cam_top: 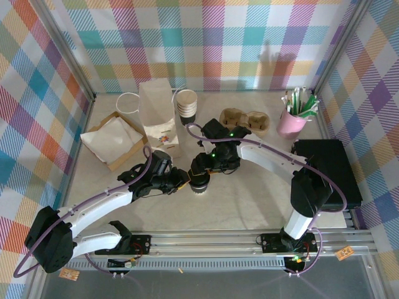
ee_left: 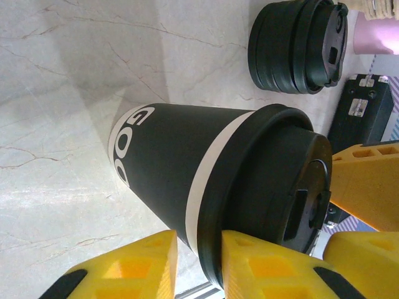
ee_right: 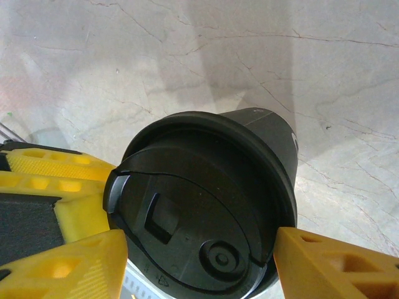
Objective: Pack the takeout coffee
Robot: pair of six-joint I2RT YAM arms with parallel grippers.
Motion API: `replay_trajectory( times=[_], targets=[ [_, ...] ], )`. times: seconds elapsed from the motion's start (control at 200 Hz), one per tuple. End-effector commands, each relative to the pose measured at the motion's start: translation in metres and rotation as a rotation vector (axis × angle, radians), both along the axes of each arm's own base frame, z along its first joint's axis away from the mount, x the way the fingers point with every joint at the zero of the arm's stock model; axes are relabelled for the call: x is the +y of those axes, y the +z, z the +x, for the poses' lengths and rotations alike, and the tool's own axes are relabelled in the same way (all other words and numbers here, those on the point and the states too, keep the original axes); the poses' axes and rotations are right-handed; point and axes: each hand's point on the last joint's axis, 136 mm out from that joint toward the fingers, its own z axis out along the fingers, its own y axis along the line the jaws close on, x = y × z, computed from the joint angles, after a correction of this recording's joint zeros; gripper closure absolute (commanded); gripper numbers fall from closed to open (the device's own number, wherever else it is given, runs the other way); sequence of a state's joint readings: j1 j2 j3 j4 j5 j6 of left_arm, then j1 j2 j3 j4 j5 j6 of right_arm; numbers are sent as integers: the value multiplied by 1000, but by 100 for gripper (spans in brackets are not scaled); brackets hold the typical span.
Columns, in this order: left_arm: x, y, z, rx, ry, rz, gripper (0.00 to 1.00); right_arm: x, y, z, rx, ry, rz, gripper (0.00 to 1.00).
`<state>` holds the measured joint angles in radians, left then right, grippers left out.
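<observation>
Clasping the round black plastic lid by its rim, right gripper reaches down, wrist bent. Black-and-cream paper cup stands upright on pale marbled table, axis vertical, lid up. Left gripper, level, jaws narrowly apart, empty, beside its wall.

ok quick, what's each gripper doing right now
left gripper: nearly closed beside the takeout coffee, grip cannot be told
right gripper: closed on the takeout coffee at its lid
</observation>
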<state>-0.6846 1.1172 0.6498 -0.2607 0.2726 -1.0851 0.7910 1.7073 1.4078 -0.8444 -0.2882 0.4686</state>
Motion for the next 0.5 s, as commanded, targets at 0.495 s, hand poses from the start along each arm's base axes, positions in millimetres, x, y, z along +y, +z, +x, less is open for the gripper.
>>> replay_trajectory(
  times=[0.495],
  targets=[
    [12,-17,-8,36,2,61,78,-9,-7,-7,43,-25,-58,35]
  ],
)
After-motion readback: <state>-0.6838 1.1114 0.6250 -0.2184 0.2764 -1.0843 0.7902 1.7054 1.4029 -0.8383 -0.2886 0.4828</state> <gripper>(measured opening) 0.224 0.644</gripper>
